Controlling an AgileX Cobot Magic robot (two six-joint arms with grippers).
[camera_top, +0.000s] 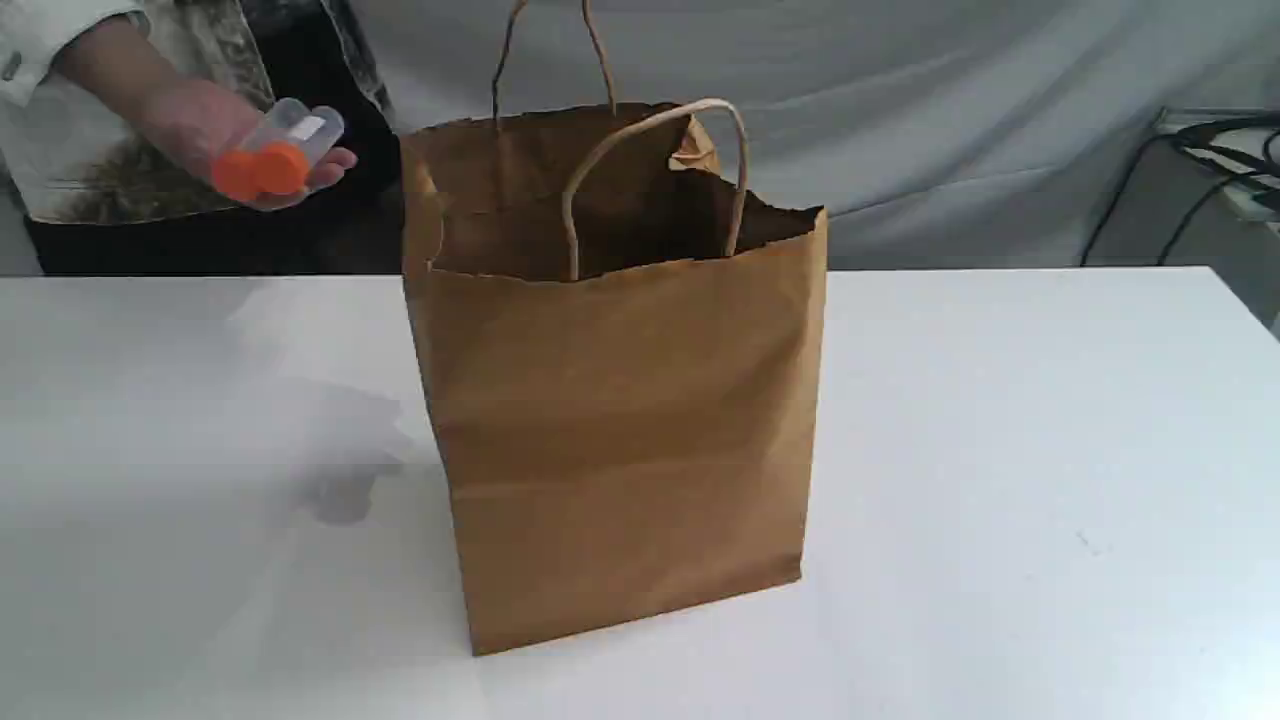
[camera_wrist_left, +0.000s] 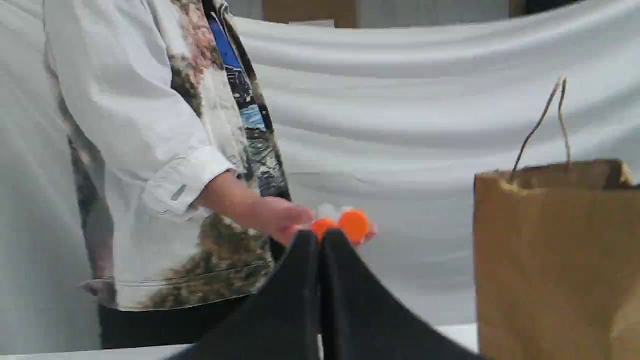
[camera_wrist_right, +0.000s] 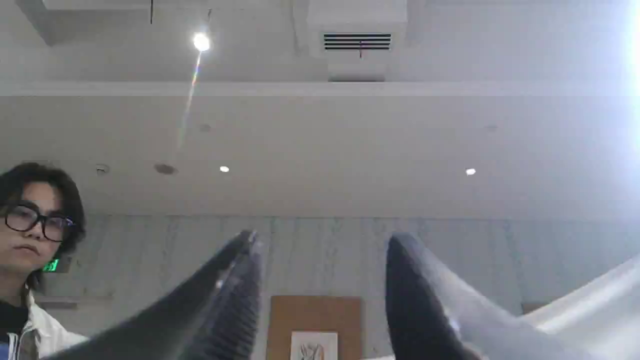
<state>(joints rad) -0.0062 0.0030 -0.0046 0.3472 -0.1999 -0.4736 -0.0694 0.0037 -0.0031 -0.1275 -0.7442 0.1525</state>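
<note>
Standing on table (camera_top: 1000, 450), paper bag (camera_top: 620, 430) well off right edge; left jaws together, right jaws spread.

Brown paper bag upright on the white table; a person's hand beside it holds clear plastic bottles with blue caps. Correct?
No: the exterior view shows orange caps, not blue, on the clear plastic bottles in the person's hand. The brown paper bag does stand upright.

Left hand (camera_wrist_left: 320, 238) is matte black with tapered fingers (camera_wrist_left: 285, 305), right hand (camera_wrist_right: 322, 241) is dark too with ribbed pads (camera_wrist_right: 239, 306).
</note>
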